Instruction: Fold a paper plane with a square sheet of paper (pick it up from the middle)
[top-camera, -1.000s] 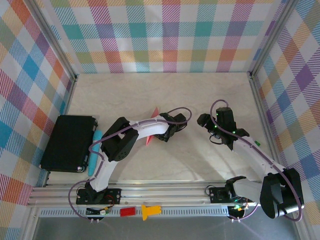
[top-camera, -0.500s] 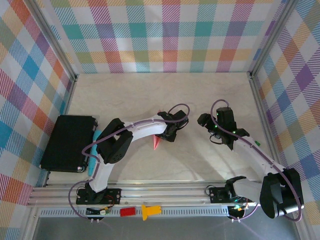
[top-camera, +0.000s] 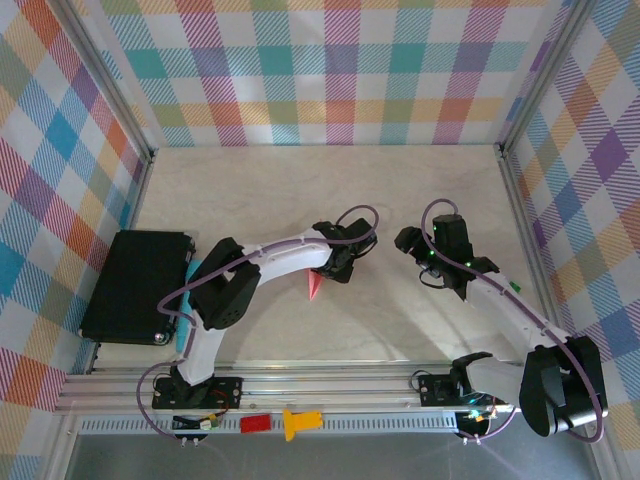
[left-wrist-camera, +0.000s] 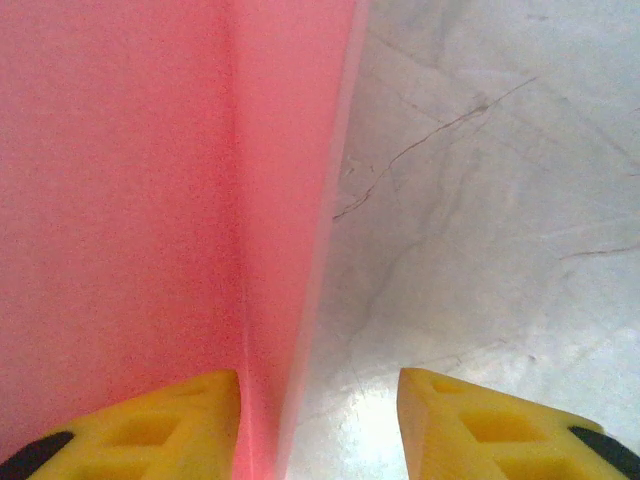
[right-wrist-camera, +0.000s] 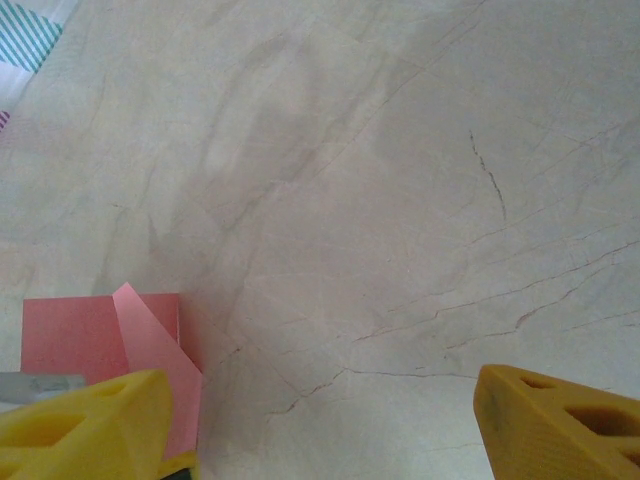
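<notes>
- Between the earlier overhead picture and this one, the left arm swung a little to the right, and the pink tip showing beneath it shifted the same way, from under the forearm to just near of the wrist.
- Over the same stretch the left hand (left-wrist-camera: 318, 385) let its yellow fingers part. At this moment they stood apart, with bare tabletop (right-wrist-camera: 420, 200) showing between them, and they pinched nothing.
- Thin salmon-pink paper (left-wrist-camera: 130, 200), folded into a narrow pointed strip with a centre crease, stood partly raised on the pale marbled tabletop directly under the left hand.
- In the left wrist view the paper took up the left side. Its crease and its free edge ran straight ahead, along the line the hand pointed.
- That free edge passed between the two fingers, close to the left one. The left finger stood over paper and the right finger over bare surface.
- From above, the strip's long axis ran far to near with a slight tilt, with its near point showing by the left wrist.
- The right hand (right-wrist-camera: 320, 385) hung well off to the right with its fingers spread wide and nothing in them. The paper sat low and to the left in its view, with one small flap turned up.
- The left hand was plainly the nearer. Any next pinch or crease would likely turn on that edge lying parallel to its fingers, not across them.
</notes>
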